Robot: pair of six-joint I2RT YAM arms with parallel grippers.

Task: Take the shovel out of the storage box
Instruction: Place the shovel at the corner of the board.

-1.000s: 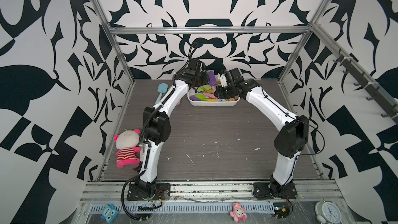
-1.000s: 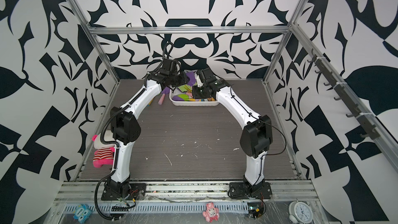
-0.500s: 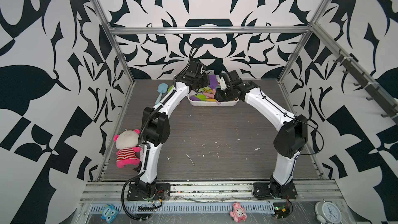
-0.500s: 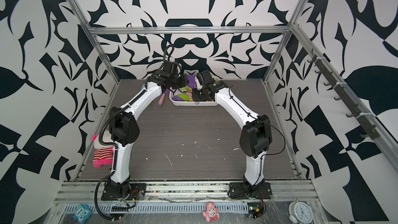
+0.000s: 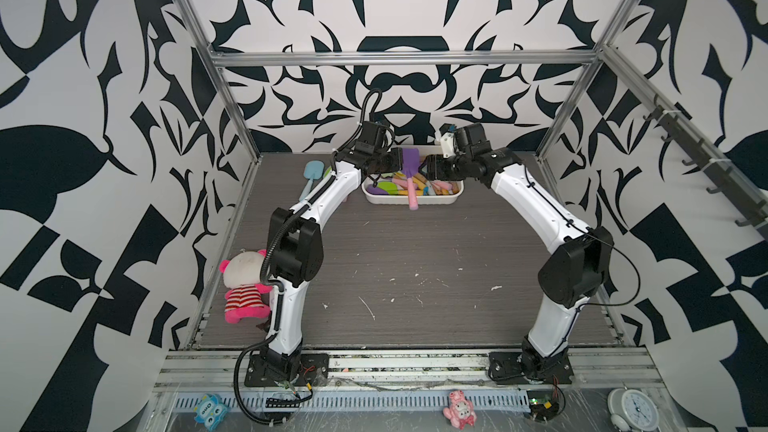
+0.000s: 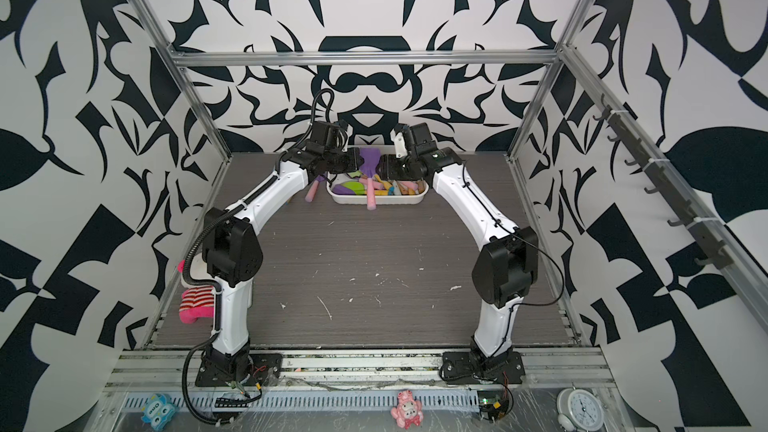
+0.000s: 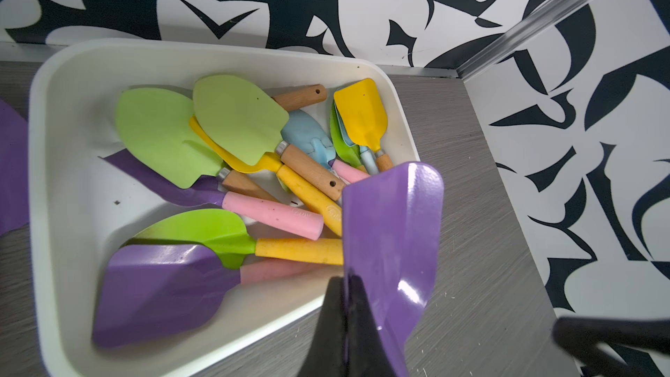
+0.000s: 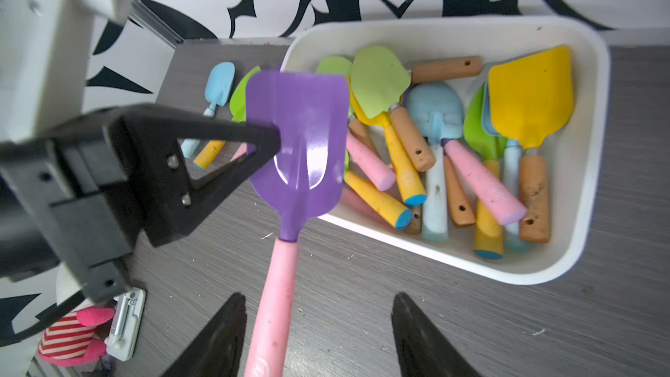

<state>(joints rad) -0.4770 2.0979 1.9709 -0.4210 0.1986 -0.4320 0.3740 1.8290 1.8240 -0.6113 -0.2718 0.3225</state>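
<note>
Two arms in glossy white shells, the left arm [image 5: 328,195] and right arm [image 5: 536,205], carry bulky black joint housings [image 5: 297,253] and stand on black base plates [image 5: 316,367]. A ribbed black conduit [image 5: 237,376] runs along the left arm and a thin black cable [image 5: 637,280] along the right. The left hand [image 7: 344,306] and right hand [image 8: 319,328] have black, wedge-shaped fingers [image 8: 217,126] fixed with silver screws.
</note>
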